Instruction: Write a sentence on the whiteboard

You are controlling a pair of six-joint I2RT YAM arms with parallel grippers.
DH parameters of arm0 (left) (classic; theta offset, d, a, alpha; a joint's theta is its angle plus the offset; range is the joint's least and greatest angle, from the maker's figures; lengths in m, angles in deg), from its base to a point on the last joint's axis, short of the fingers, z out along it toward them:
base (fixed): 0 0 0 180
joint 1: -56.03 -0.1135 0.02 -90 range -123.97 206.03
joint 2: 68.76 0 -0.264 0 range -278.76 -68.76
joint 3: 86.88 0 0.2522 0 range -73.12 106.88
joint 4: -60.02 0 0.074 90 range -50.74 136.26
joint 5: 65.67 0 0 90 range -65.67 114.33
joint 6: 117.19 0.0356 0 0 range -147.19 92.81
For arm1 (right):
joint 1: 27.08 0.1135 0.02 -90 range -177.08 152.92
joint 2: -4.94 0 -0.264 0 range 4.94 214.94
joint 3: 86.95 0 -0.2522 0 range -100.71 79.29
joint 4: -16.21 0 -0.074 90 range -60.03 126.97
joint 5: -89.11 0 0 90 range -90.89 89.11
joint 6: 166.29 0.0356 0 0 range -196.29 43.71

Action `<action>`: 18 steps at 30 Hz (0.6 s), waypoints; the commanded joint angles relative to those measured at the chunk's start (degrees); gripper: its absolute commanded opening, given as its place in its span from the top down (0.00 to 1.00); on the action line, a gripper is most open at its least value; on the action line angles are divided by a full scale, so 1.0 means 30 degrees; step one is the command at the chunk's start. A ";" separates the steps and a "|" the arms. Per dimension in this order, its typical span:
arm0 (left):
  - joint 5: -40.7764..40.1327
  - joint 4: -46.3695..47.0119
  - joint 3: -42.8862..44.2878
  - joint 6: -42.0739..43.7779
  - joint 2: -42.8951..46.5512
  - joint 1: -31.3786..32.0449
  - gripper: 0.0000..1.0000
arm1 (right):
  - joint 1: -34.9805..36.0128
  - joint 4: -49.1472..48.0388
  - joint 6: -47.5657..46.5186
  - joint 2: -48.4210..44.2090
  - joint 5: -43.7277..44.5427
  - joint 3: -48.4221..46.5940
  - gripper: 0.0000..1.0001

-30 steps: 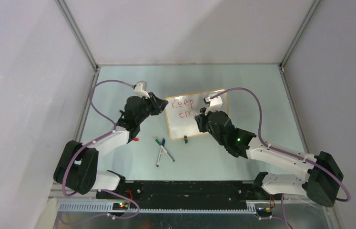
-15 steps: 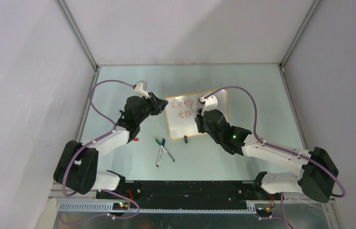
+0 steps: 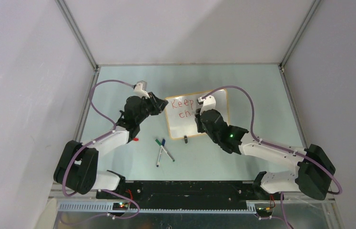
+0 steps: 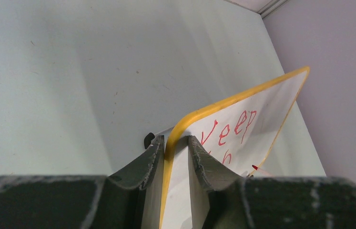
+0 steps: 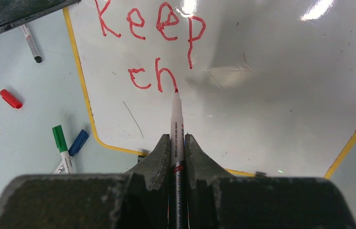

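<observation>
The whiteboard (image 3: 185,125) lies mid-table, white with a yellow-orange frame; it also shows in the right wrist view (image 5: 271,86) and the left wrist view (image 4: 242,119). The sentence (image 5: 154,43) reads "Keep" with "ch" under it in red. My left gripper (image 4: 176,143) is shut on the board's left edge near a corner. My right gripper (image 5: 176,140) is shut on a red marker (image 5: 176,119), its tip at the foot of the "h". In the top view the right gripper (image 3: 199,117) hovers over the board's middle, the left gripper (image 3: 160,105) at its left edge.
A red cap (image 5: 11,98) lies left of the board. Green (image 5: 60,143) and blue (image 5: 76,143) markers lie near the board's front left corner, seen in the top view as loose markers (image 3: 162,150). Another marker (image 5: 30,43) lies further left. A black clip foot (image 3: 185,139) sits at the front edge.
My right arm has shifted slightly left over the board with the marker; the "ch" line has grown by a stroke. The left arm has not moved.
</observation>
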 commanded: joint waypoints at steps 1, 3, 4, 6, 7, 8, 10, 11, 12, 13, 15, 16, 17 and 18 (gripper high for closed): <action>0.0112 0.0382 0.0672 0.0022 0.0343 -0.0074 0.73 | -0.0159 -0.0379 -0.0278 0.0300 0.0616 -0.0963 1.00; 0.0087 0.0369 0.0650 0.0008 0.0339 -0.0086 0.73 | -0.0188 -0.0379 -0.0270 0.0375 0.0606 -0.1002 1.00; 0.0108 0.0367 0.0640 0.0021 0.0349 -0.0087 0.73 | -0.0198 -0.0357 -0.0264 0.0440 0.0602 -0.1031 1.00; 0.0097 0.0367 0.0646 0.0022 0.0335 -0.0077 0.73 | -0.0251 -0.0398 -0.0261 0.0510 0.0608 -0.1055 1.00; 0.0092 0.0381 0.0632 0.0022 0.0353 -0.0092 0.73 | -0.0293 -0.0359 -0.0257 0.0544 0.0619 -0.1063 1.00; 0.0098 0.0392 0.0639 0.0022 0.0355 -0.0079 0.73 | -0.0324 -0.0337 -0.0261 0.0563 0.0620 -0.1083 1.00; 0.0107 0.0399 0.0646 0.0015 0.0340 -0.0087 0.73 | -0.0395 -0.0392 -0.0254 0.0599 0.0629 -0.1098 1.00; 0.0103 0.0412 0.0617 -0.0001 0.0332 -0.0080 0.73 | -0.0446 -0.0400 -0.0224 0.0618 0.0600 -0.1099 1.00; 0.0130 0.0437 0.0617 -0.0019 0.0316 -0.0088 0.73 | -0.0474 -0.0443 -0.0223 0.0610 0.0557 -0.1100 1.00; 0.0129 0.0460 0.0617 -0.0025 0.0304 -0.0094 0.73 | -0.0553 -0.0469 -0.0209 0.0624 0.0450 -0.1100 1.00; 0.0169 0.0598 0.0570 -0.0082 0.0264 -0.0082 0.73 | -0.0589 -0.0566 -0.0210 0.0683 0.0395 -0.1100 1.00; 0.0190 0.0629 0.0579 -0.0103 0.0238 -0.0089 0.73 | -0.0604 -0.0623 -0.0220 0.0715 0.0366 -0.1100 1.00; 0.0204 0.0681 0.0586 -0.0141 0.0196 -0.0080 0.73 | -0.0611 -0.0660 -0.0207 0.0734 0.0330 -0.1100 1.00; 0.0236 0.0685 0.0587 -0.0147 0.0189 -0.0088 0.73 | -0.0646 -0.0681 -0.0219 0.0779 0.0333 -0.1100 1.00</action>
